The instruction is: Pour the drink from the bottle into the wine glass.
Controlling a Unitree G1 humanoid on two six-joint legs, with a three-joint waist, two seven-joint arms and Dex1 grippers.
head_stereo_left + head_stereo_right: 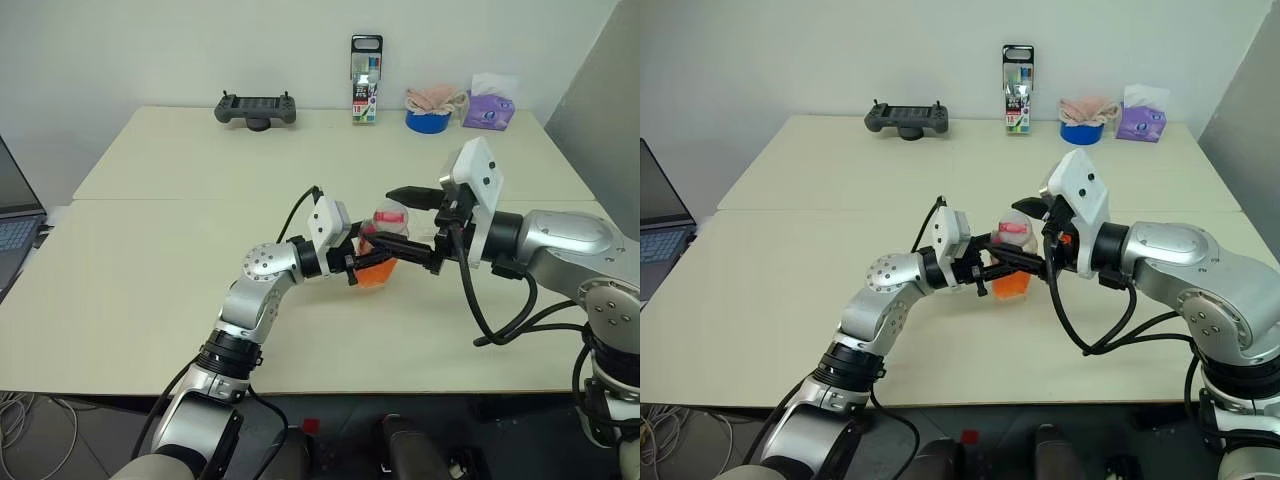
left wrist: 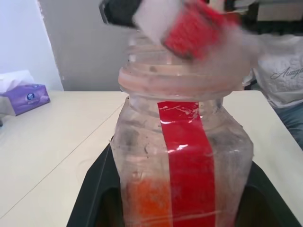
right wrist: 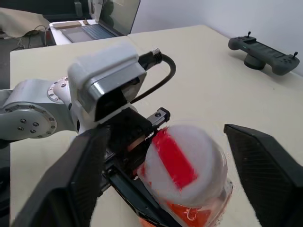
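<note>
We see the left end effector (image 1: pixel 362 268) clamped on the lower body of the bottle (image 1: pixel 380 262), holding it upright above the middle of the surface (image 1: pixel 180 290), toward its near edge. The drink (image 2: pixel 147 201) fills only the bottom of the bottle. The right end effector (image 3: pixel 175 175) sits around the bottle's top with its fingers (image 3: pixel 265 170) spread wide on either side of the white cap (image 3: pixel 187 163) with its red band; the cap appears loose and tilted over the threaded neck (image 2: pixel 168 78). Along the far edge stand a game controller (image 1: pixel 256 108), a box of pens (image 1: pixel 365 80), a blue round container with a pink cloth in it and a tissue pack (image 1: pixel 489 105).
</note>
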